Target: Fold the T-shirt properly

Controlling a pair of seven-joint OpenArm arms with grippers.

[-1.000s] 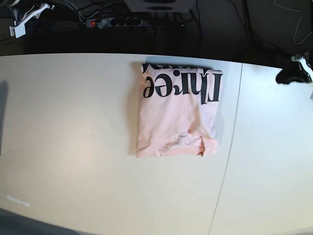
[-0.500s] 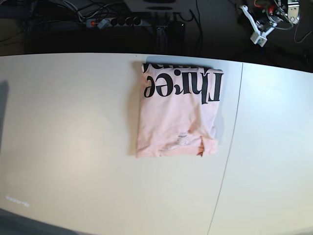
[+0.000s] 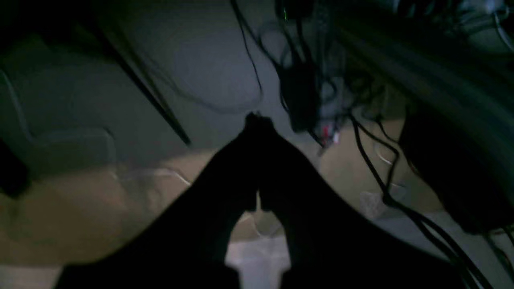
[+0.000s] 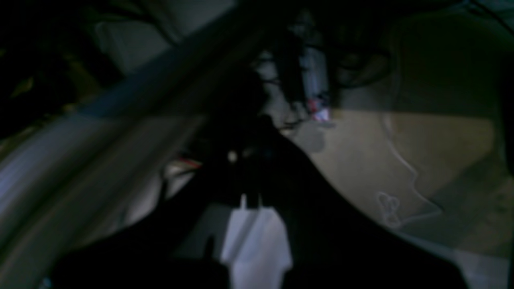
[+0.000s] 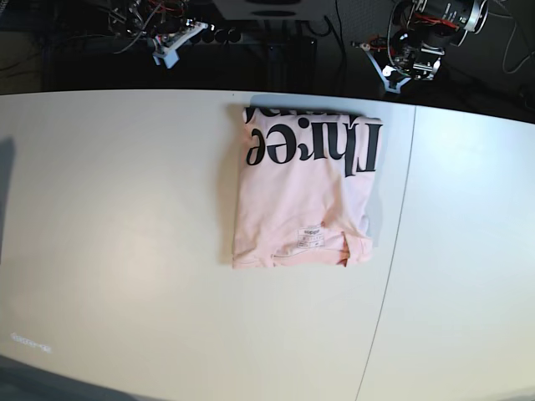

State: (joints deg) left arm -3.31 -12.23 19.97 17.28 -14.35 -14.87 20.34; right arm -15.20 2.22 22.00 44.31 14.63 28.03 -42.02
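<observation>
On table (image 5: 125, 251): T-shirt (image 5: 305, 196) folded | lettering part-hidden | both end effectors apart, beyond table, dark, blurred

A white table (image 5: 125, 251), split by a thin seam (image 5: 393, 251) right of centre, fills the brightly lit foreground. Beyond its far edge the room is dark, strewn with tangled cables (image 5: 109, 12) and a power strip (image 5: 201, 37).

Base view bright, edges bowed; both wrist views dim, motion-blurred
</observation>
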